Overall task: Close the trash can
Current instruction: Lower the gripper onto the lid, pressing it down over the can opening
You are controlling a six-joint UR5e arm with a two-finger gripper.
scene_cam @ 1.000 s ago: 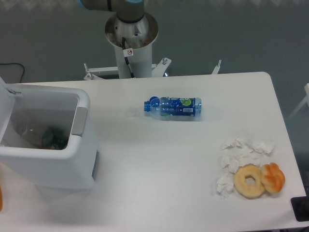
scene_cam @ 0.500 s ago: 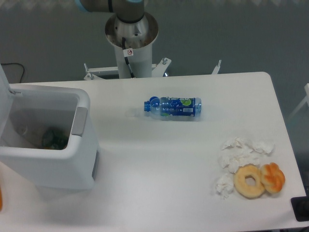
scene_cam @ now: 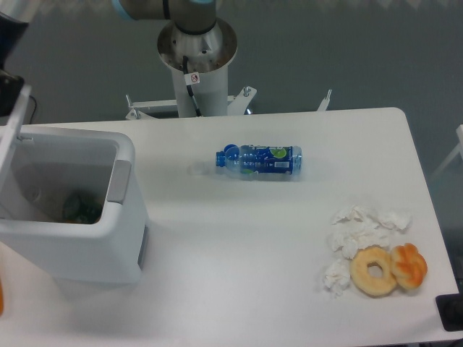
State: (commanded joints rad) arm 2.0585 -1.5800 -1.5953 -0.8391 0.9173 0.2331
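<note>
The gripper [scene_cam: 10, 32] is barely in view, only a dark shape at the top left corner, cut off by the frame edge. I cannot tell how wide its jaws stand or whether they grip anything. Right under that dark shape is the upper edge of the lid [scene_cam: 12, 123], a white panel standing nearly upright and tilted a little; whether the two touch I cannot make out.

Below the gripper sits the trash can [scene_cam: 87, 231], a big white box with rounded corners at the left end of the table [scene_cam: 239, 246]. It is open, and something dark lies at the bottom inside. Its grey latch tab [scene_cam: 119, 181] is on the rim away from the lid.

Well off to the right of the gripper a blue plastic bottle [scene_cam: 259, 160] lies on its side. Much farther off, toward the near right corner, crumpled tissues [scene_cam: 358, 235] lie touching a doughnut [scene_cam: 374, 271] and a pastry [scene_cam: 409, 266].
</note>
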